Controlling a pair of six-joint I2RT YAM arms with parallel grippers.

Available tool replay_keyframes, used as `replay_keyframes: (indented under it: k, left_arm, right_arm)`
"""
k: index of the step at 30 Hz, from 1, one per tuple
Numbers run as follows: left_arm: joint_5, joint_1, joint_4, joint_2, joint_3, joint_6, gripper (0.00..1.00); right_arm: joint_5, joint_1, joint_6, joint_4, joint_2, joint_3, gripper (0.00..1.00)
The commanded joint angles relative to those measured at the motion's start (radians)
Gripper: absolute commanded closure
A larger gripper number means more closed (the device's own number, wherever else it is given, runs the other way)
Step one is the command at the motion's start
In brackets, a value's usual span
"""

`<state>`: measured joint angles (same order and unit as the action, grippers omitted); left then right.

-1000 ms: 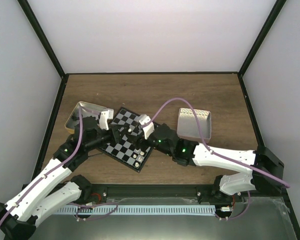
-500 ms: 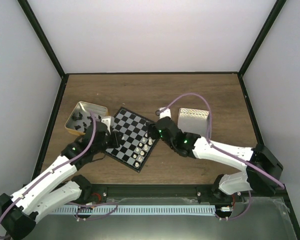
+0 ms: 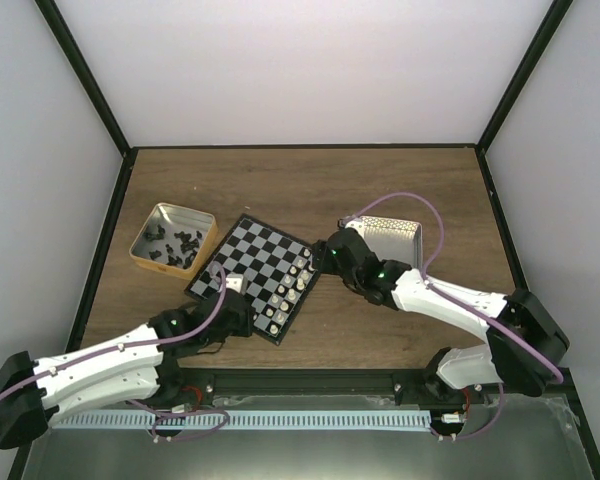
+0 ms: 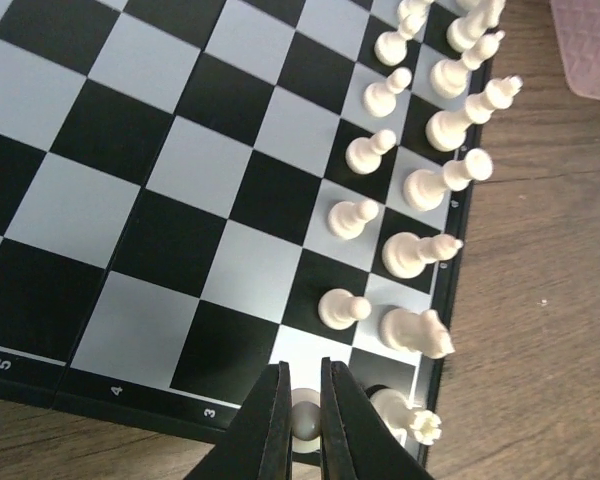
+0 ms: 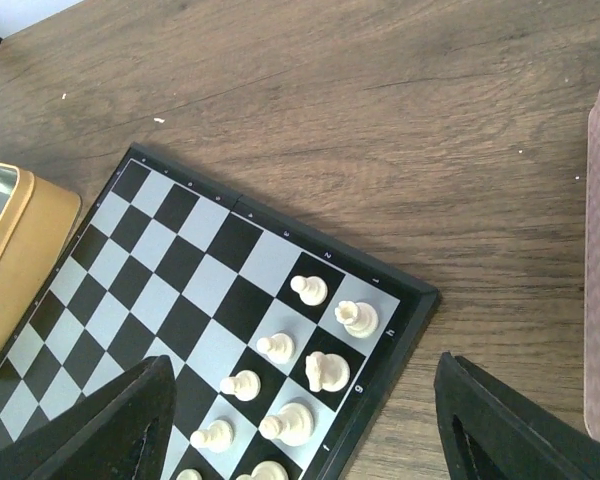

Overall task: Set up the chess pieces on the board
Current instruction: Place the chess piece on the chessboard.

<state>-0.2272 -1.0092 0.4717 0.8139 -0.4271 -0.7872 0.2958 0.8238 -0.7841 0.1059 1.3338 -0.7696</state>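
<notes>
Leftmost, black pieces (image 3: 170,245) are seen in the tin (image 3: 140,243) on the table (image 3: 310,190). The left jaws are closed tight on a white pawn (image 4: 304,412) at the edge of the board (image 4: 160,190), beside two rows of white pieces (image 4: 425,185). The right jaws are spread wide and empty over the board's right corner.

On brown wooden surface (image 3: 300,185): open-topped gold tin (image 3: 173,236) at nine o'clock; pink square tray (image 3: 392,235) at three o'clock, well apart.

5, 4, 3 (probably) on board rim (image 4: 80,393)
</notes>
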Motion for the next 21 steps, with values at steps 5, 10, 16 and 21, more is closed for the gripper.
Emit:
replay_keyframes:
  k: [5, 10, 16, 21]
  left_arm:
    - [0.006, -0.025, -0.202, 0.048, 0.106, -0.035, 0.96]
    - [0.018, -0.025, -0.234, 0.047, 0.121, -0.024, 0.96]
    - [0.025, -0.025, -0.283, 0.079, 0.134, -0.024, 0.95]
    - [0.021, -0.025, -0.278, 0.086, 0.144, -0.022, 0.92]
  right_arm:
    - [-0.018, -0.008, -0.021, 0.007, 0.011, 0.007, 0.27]
    - [-0.021, -0.009, -0.014, 0.006, 0.012, 0.007, 0.27]
    - [-0.028, -0.011, -0.015, 0.010, 0.012, 0.009, 0.28]
    - [-0.023, -0.012, -0.012, 0.018, 0.007, 0.013, 0.27]
